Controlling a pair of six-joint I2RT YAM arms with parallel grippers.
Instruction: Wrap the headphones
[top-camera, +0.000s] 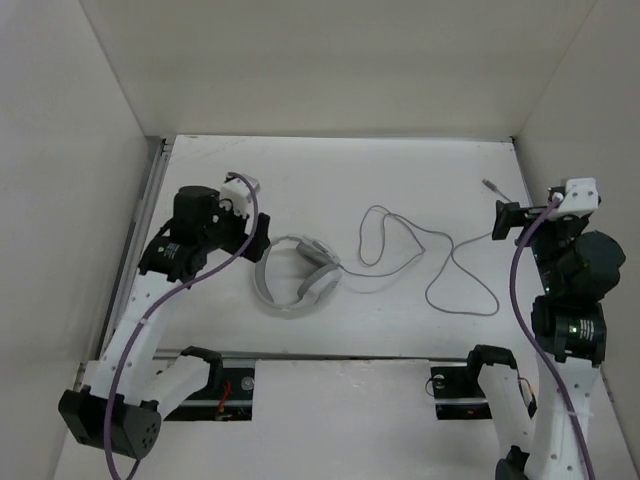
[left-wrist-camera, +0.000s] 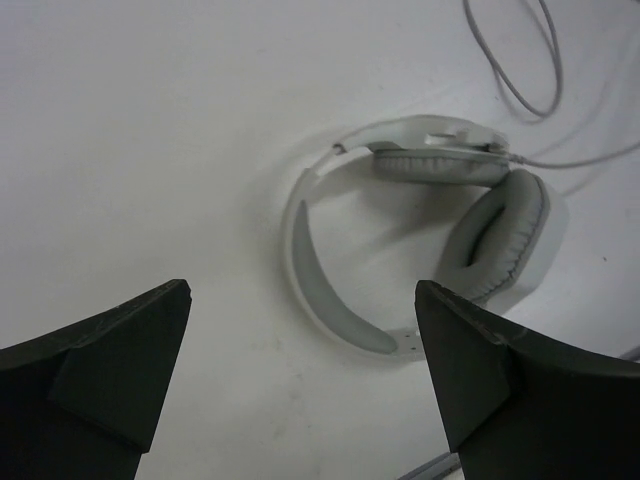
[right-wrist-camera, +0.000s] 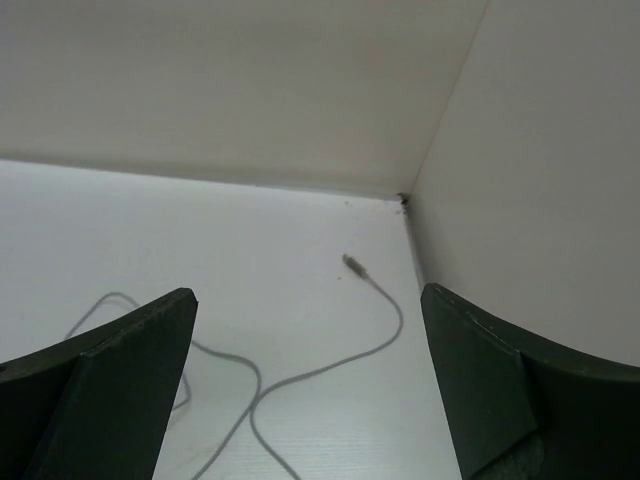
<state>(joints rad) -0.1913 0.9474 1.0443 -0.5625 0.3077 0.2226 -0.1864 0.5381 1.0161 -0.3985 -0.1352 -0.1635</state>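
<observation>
The light grey headphones (top-camera: 297, 278) lie flat on the white table left of centre, earcups folded in toward the headband. Their thin grey cable (top-camera: 440, 250) runs right in loose loops and ends in a small plug (top-camera: 488, 184) near the back right. My left gripper (top-camera: 252, 232) hovers open just left of the headband. In the left wrist view, the headphones (left-wrist-camera: 500, 235) lie ahead of the left gripper (left-wrist-camera: 302, 290), which holds nothing. My right gripper (top-camera: 508, 222) stands open near the right wall, the plug (right-wrist-camera: 353, 264) and cable (right-wrist-camera: 330, 367) ahead of the right gripper (right-wrist-camera: 308, 292).
White walls enclose the table on the left, back and right; the right wall (right-wrist-camera: 540, 150) is close beside my right gripper. Thick purple cables (top-camera: 518, 290) run along both arms. The arm bases (top-camera: 470, 385) sit at the near edge.
</observation>
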